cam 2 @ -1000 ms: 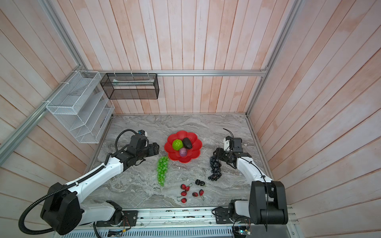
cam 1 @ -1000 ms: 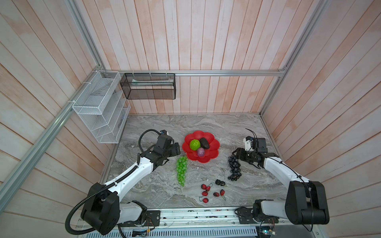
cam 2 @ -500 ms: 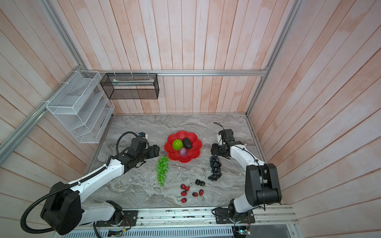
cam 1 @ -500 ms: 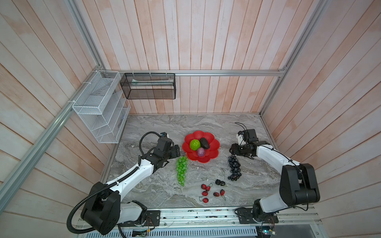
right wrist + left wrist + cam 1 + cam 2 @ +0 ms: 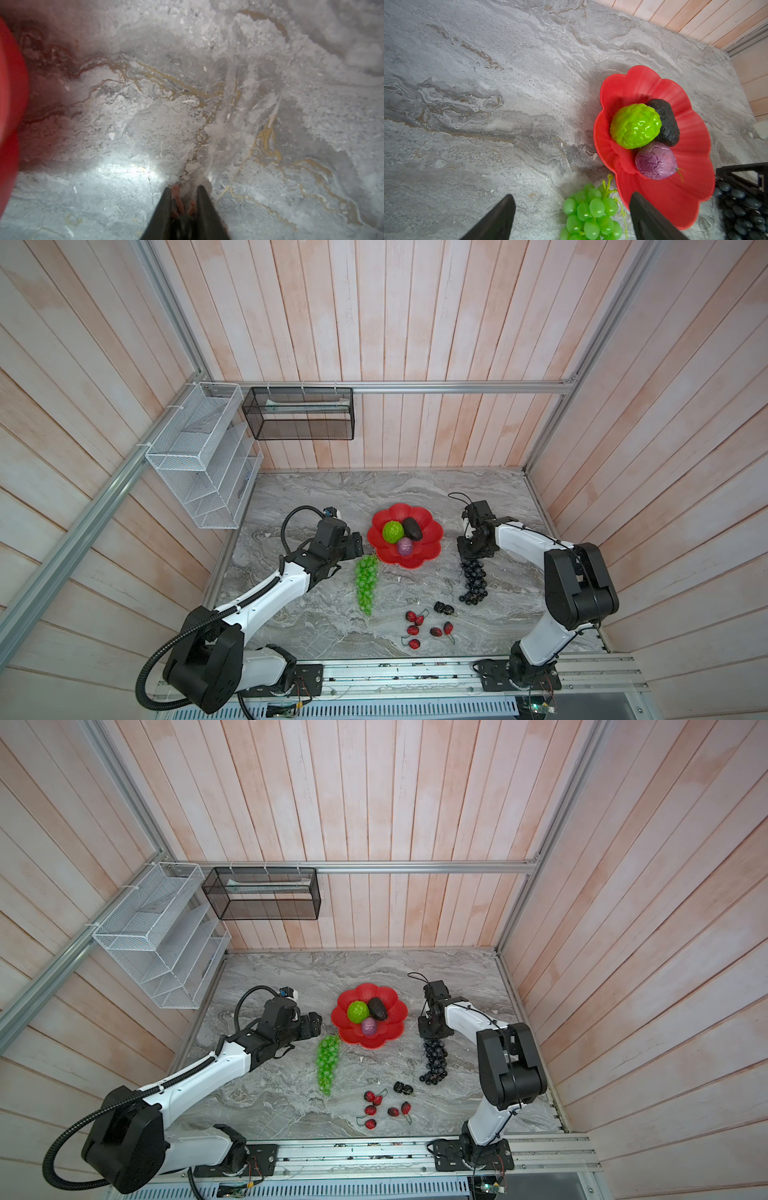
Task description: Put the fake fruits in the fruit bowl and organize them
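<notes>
The red scalloped fruit bowl (image 5: 428, 558) (image 5: 390, 1029) (image 5: 675, 199) holds a bumpy lime-green ball (image 5: 392, 531), a dark avocado-like oval (image 5: 412, 529) and a purple ball (image 5: 405, 546). A green grape bunch (image 5: 365, 583) (image 5: 591, 214) lies on the marble left of the bowl. My left gripper (image 5: 357, 545) (image 5: 572, 196) stands open over the bunch's stem end. The dark grape bunch (image 5: 473, 580) (image 5: 434, 1058) lies right of the bowl. My right gripper (image 5: 473, 553) (image 5: 185, 188) is shut on its reddish stem. Red stemmed berries (image 5: 428, 628) and black berries (image 5: 444, 608) lie near the front.
A white wire rack (image 5: 199, 456) hangs on the left wall and a black mesh basket (image 5: 299, 414) on the back wall. The bowl's edge (image 5: 10, 83) sits close beside my right gripper. Wooden walls enclose the marble table on three sides.
My right gripper has swung in over the top of the dark grape bunch and shut on its stem. The left arm has barely shifted and stays open.
</notes>
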Motion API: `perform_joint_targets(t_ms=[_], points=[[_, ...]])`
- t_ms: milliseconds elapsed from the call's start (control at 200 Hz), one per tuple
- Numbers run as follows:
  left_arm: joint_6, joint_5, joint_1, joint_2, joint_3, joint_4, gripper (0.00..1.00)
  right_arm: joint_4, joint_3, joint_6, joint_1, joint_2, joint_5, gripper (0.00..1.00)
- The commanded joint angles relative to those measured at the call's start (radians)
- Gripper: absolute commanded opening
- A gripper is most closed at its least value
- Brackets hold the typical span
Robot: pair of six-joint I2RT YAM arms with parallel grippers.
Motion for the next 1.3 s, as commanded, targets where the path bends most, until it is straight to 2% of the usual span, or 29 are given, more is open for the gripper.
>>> perform_joint_targets(t_ms=[0, 85, 285, 660, 975, 1295], points=[[0.012, -0.002, 0.007, 0.01, -0.018, 0.024, 0.88, -0.051, 0.027, -0.009, 0.003, 0.005, 0.036, 0.03], [0.01, 0.003, 0.007, 0.019, -0.015, 0.027, 0.88, -0.062, 0.033, -0.011, 0.005, 0.0, 0.036, 0.0], [0.01, 0.005, 0.007, 0.025, -0.01, 0.024, 0.88, -0.064, 0.035, -0.008, 0.012, -0.049, 0.047, 0.0], [-0.002, -0.002, 0.007, 0.018, 0.003, 0.002, 0.88, -0.046, -0.002, 0.016, 0.069, -0.254, 0.101, 0.0], [-0.023, 0.008, 0.007, 0.012, 0.028, -0.026, 0.88, -0.05, 0.007, 0.039, 0.082, -0.418, 0.076, 0.0], [-0.047, 0.019, 0.007, 0.012, 0.033, -0.045, 0.88, -0.025, 0.037, 0.04, 0.088, -0.456, 0.04, 0.0]])
